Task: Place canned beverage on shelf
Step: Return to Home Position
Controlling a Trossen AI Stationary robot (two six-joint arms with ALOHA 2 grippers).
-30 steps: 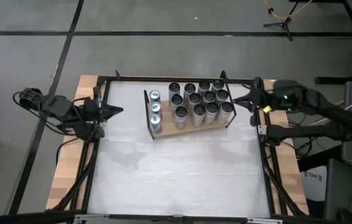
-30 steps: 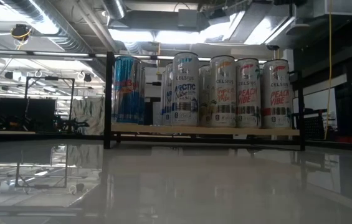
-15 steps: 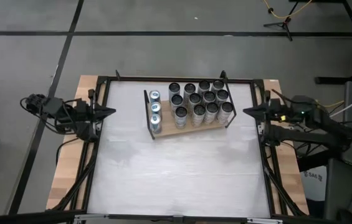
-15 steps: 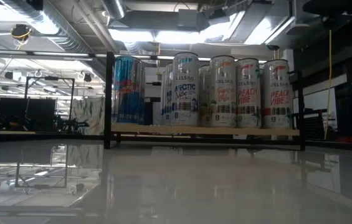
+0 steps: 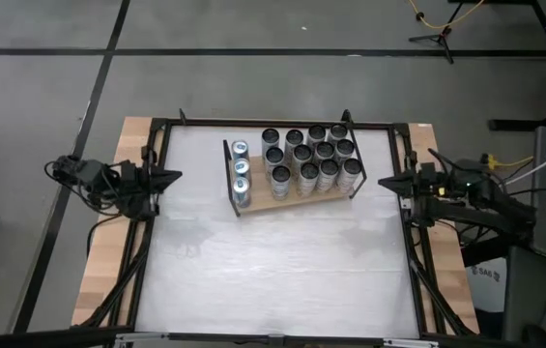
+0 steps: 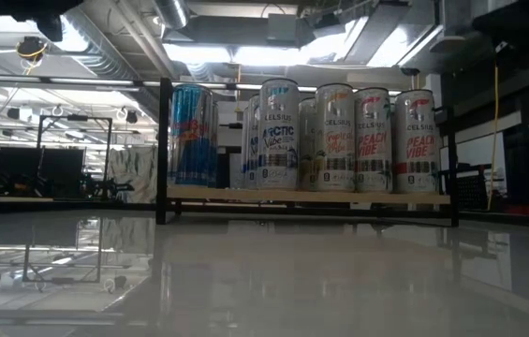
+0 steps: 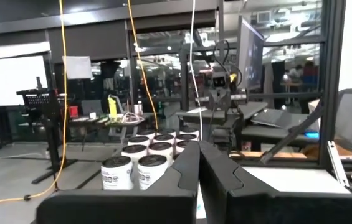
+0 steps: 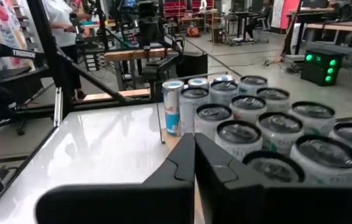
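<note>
The shelf (image 5: 288, 203), a light-brown board with black wire ends, stands on the far half of the white table. Several canned beverages (image 5: 309, 159) stand upright on it, with blue ones (image 5: 241, 175) at its left end. The low view shows the cans (image 6: 335, 140) in a row on the board (image 6: 306, 196). My left gripper (image 5: 174, 177) is shut at the table's left edge and points toward the shelf. My right gripper (image 5: 382, 182) is shut at the right edge and also points toward it. Both are empty and well clear of the cans (image 7: 143, 169) (image 8: 258, 124).
A black metal frame (image 5: 403, 208) and wooden side strips (image 5: 99, 271) border the white tabletop (image 5: 273, 271), whose near half lies bare. Each wrist view shows the other arm (image 7: 219, 87) (image 8: 152, 28) across the table. A person (image 8: 60, 22) stands in the room beyond.
Both arms have folded back and sunk. My left gripper has drawn toward the table's left edge. My right gripper has come away from the shelf's far right corner, toward the right edge and a little nearer. The cans and shelf have stayed put.
</note>
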